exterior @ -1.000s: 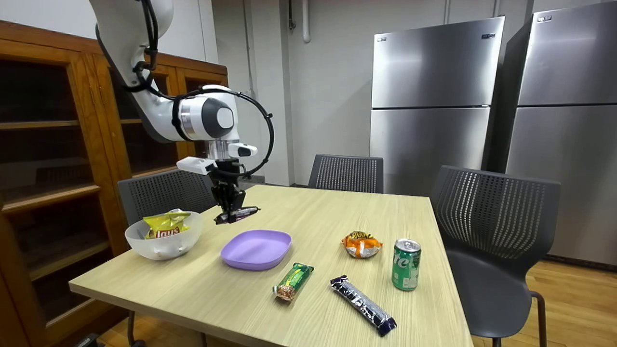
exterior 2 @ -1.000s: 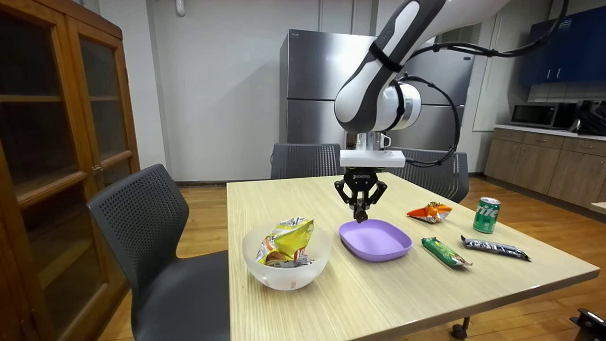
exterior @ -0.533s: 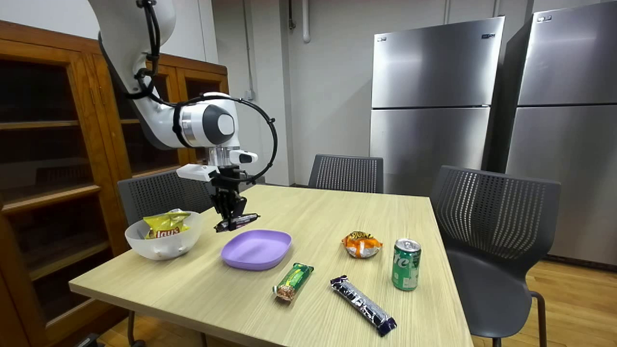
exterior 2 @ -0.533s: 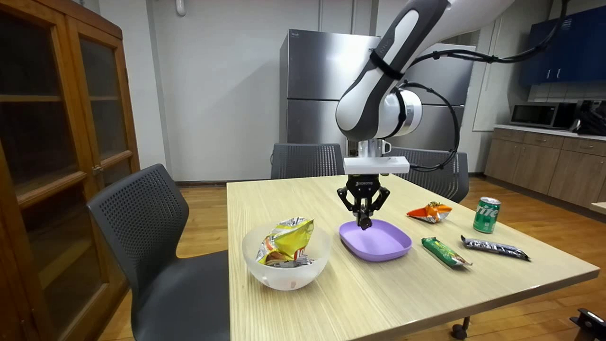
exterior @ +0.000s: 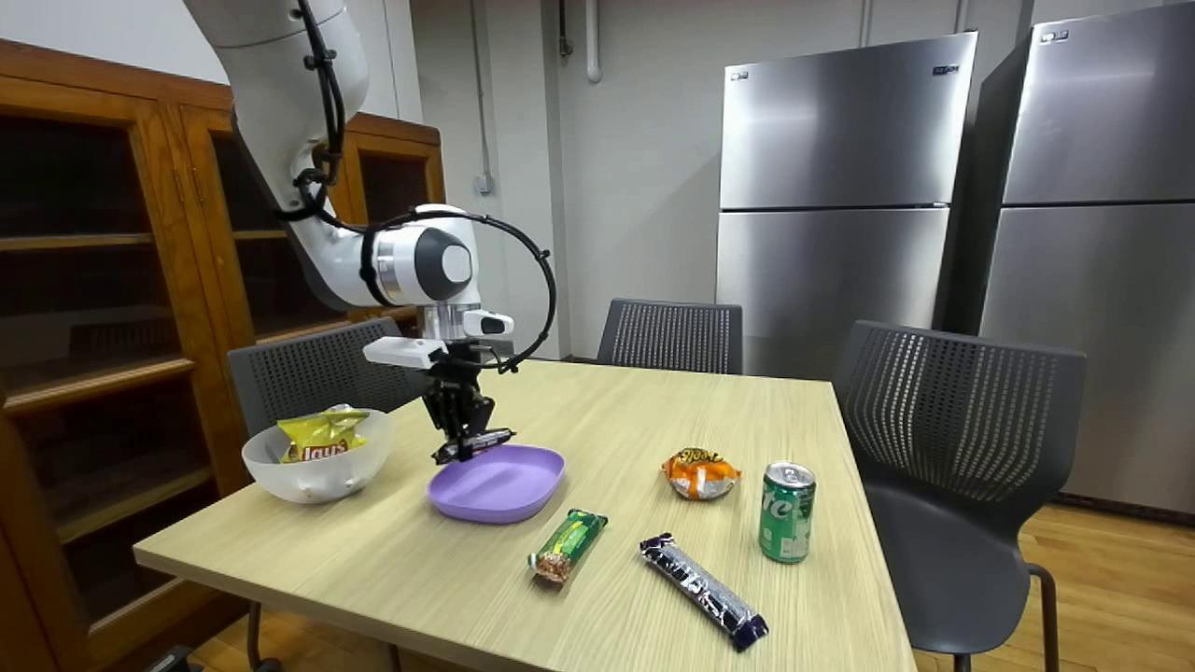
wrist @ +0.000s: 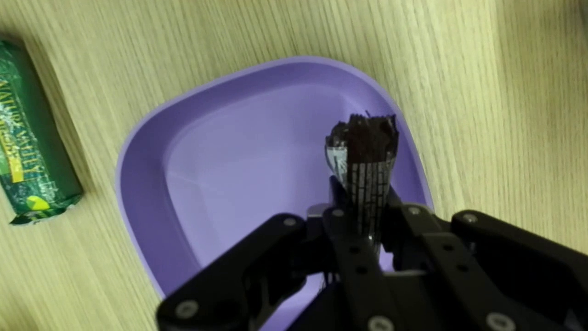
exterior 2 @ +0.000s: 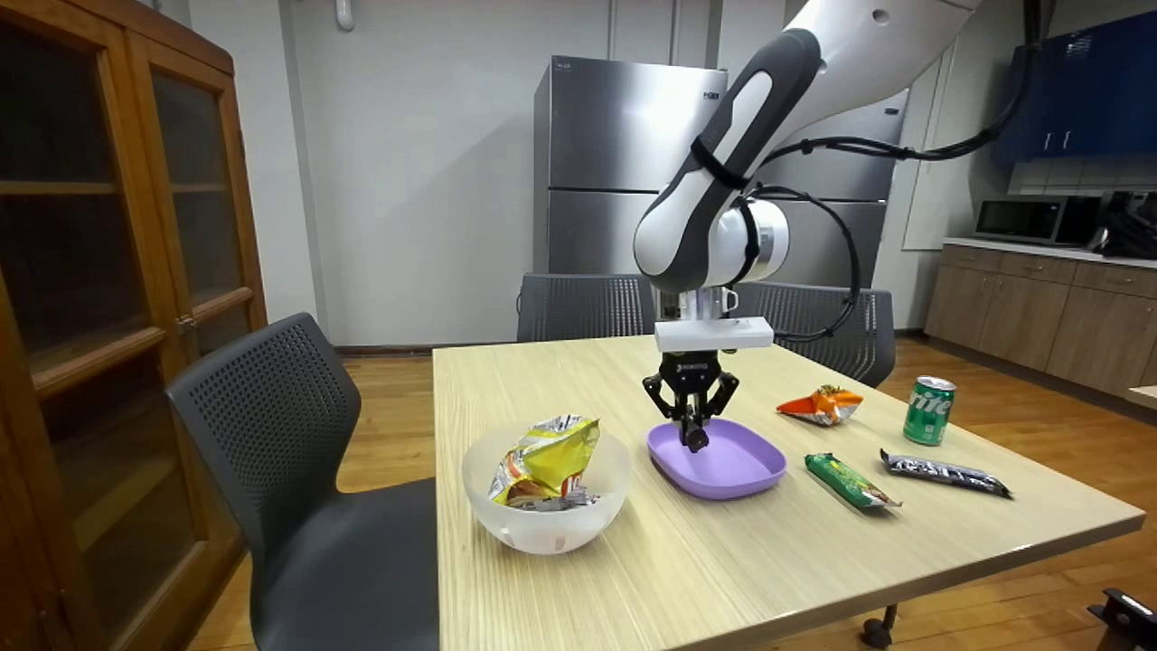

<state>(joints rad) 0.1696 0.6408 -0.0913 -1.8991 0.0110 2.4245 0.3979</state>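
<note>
End effector (exterior 2: 693,425) stands clamped on a dark-wrapped bar (wrist: 370,156), which hangs over the purple plate (wrist: 239,156): grasp and lift look done, release not yet made, while a yellow chip bag (exterior 2: 549,459) sits in the frosted bowl (exterior 2: 583,526).

In the wrist view, your hand (wrist: 364,202) is blurred and hides the middle of the dark-wrapped bar (wrist: 372,142); the lower part of the purple plate (wrist: 239,151) runs behind your hand and off the bottom edge. The left edge cuts off the green packet (wrist: 27,138). In an exterior view you see the bar (exterior 2: 696,441) nearly end-on, its length hidden. You can't tell whether the silver piece (exterior 2: 578,500) in the frosted bowl (exterior 2: 542,535) belongs to the yellow bag (exterior 2: 560,461). In both exterior views, the top edge crops your arm (exterior: 289,103).
</note>
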